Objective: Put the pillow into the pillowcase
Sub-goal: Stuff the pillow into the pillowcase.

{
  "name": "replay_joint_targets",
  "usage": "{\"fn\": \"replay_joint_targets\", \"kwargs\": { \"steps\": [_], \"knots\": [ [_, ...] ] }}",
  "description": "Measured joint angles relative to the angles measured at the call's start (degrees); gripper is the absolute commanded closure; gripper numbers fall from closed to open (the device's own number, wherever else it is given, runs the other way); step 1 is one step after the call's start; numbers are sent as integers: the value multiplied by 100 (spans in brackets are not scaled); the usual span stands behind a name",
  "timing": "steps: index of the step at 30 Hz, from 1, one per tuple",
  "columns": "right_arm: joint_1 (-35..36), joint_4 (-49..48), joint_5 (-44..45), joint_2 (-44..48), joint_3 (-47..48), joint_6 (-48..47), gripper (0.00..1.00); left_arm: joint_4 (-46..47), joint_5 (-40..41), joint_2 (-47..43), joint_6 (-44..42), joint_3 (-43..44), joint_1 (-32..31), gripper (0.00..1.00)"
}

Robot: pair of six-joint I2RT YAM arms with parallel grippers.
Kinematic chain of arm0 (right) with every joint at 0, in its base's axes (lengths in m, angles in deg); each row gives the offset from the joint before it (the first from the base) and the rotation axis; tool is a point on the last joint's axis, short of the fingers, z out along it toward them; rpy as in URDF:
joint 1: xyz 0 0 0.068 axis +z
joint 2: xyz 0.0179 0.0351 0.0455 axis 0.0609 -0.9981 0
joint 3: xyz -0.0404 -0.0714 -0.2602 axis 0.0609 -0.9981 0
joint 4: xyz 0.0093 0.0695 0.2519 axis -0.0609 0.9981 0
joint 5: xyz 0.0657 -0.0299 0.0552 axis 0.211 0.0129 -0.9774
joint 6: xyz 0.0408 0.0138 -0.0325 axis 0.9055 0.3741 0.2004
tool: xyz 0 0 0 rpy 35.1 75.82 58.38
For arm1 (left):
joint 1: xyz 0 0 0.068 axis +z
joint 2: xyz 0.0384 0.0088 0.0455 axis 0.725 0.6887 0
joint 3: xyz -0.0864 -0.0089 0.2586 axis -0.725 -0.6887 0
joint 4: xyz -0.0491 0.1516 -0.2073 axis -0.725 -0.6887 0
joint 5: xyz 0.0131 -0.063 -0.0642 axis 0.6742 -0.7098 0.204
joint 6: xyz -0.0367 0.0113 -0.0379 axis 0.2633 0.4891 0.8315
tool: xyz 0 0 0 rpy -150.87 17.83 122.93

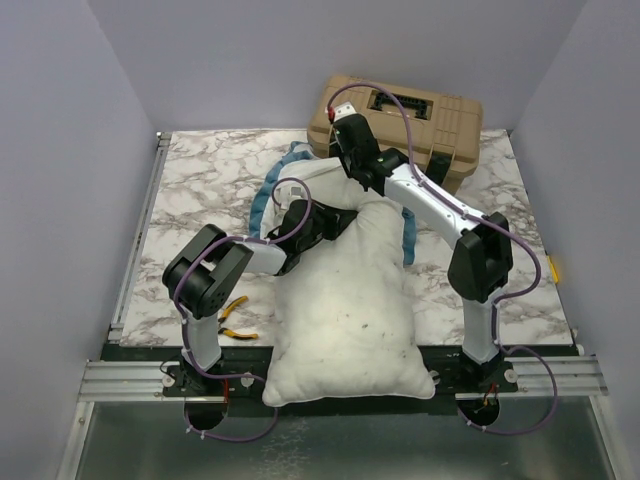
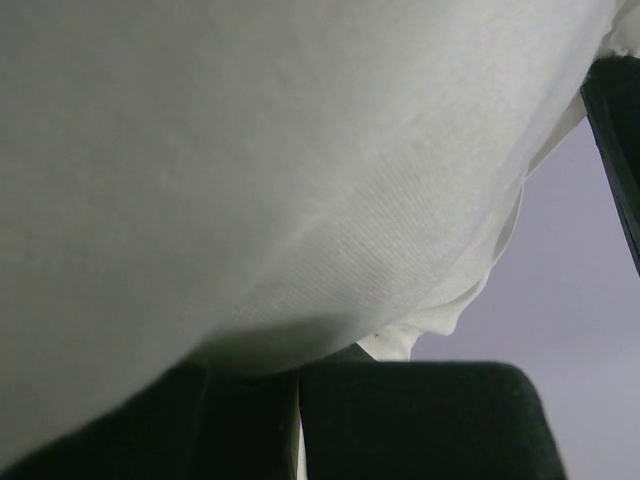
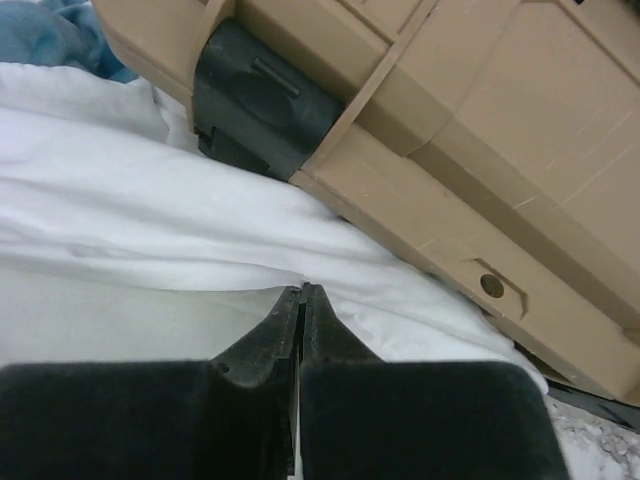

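Plump, wrinkled, faintly speckled white pillow (image 1: 345, 310) laid from the marbled bench's (image 1: 200, 190) 6 o'clock edge to its centre.
The thin white, blue-frilled fabric pillowcase (image 1: 300, 185) is bunched at 11 o'clock, beside a ribbed tan plastic toolbox (image 1: 400, 120). The left hand (image 2: 298, 375) is clenched under draped cloth. The right hand (image 3: 301, 292) is clenched at a fold, but any pinch is indiscernible.

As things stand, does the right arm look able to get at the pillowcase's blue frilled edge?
Probably yes. The blue frill lies bare beside the pillow, just left of the right gripper, with nothing over it. The left arm nearby may crowd the approach.
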Motion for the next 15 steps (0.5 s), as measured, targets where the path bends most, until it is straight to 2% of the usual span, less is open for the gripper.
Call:
{"fn": "replay_joint_targets", "kwargs": {
  "steps": [7, 10, 15],
  "knots": [
    [-24, 114, -776, 330, -326, 170, 100, -26, 2, -11, -122, 52, 0, 100],
    [-57, 264, -1478, 1040, -861, 306, 100, -140, 24, -87, -236, 111, 0, 100],
    [-57, 337, -2883, 2776, -1692, 616, 100, -407, 107, -380, -422, 151, -20, 100]
  ]
}}
